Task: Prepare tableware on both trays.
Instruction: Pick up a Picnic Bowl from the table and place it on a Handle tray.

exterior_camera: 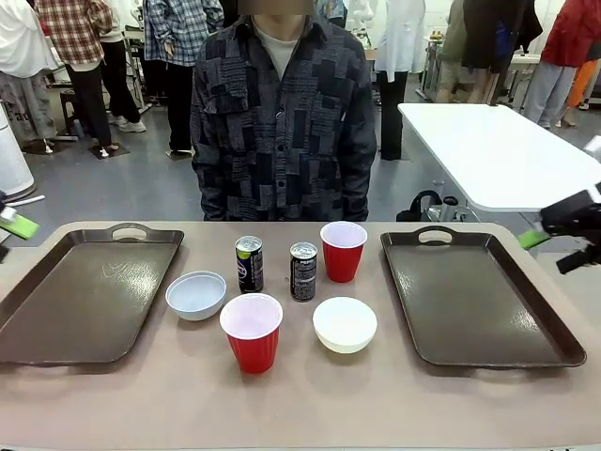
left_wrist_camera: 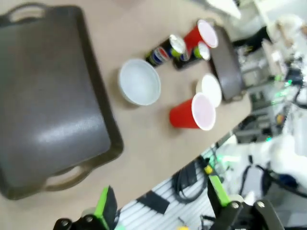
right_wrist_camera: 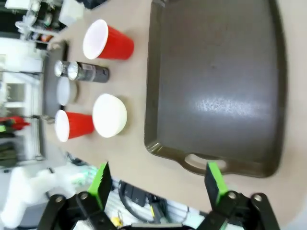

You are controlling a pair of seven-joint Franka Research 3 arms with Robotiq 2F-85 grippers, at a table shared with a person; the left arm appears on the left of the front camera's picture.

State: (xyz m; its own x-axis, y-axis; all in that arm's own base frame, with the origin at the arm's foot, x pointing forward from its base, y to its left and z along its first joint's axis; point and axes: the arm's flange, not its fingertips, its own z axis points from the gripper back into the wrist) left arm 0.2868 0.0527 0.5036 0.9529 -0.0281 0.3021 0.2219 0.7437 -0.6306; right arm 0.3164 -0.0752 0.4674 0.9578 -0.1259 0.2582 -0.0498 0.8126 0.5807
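Tableware (exterior_camera: 345,322) stands between the trays (exterior_camera: 479,301), well apart from both pairs of spread fingers (left_wrist_camera: 218,189) (right_wrist_camera: 214,181).

On the desk (exterior_camera: 300,404), the left tray (exterior_camera: 84,301) lies at the left end and the right tray (exterior_camera: 479,305) at the right end. Between them, directly on the desk, the left can (exterior_camera: 249,264) and right can (exterior_camera: 303,271) stand side by side, with the far cup (exterior_camera: 343,250) just right of them. The left bowl (exterior_camera: 196,294) sits beside the left tray. The near cup (exterior_camera: 252,331) stands nearer than the cans, the right bowl (exterior_camera: 345,323) just to its right.
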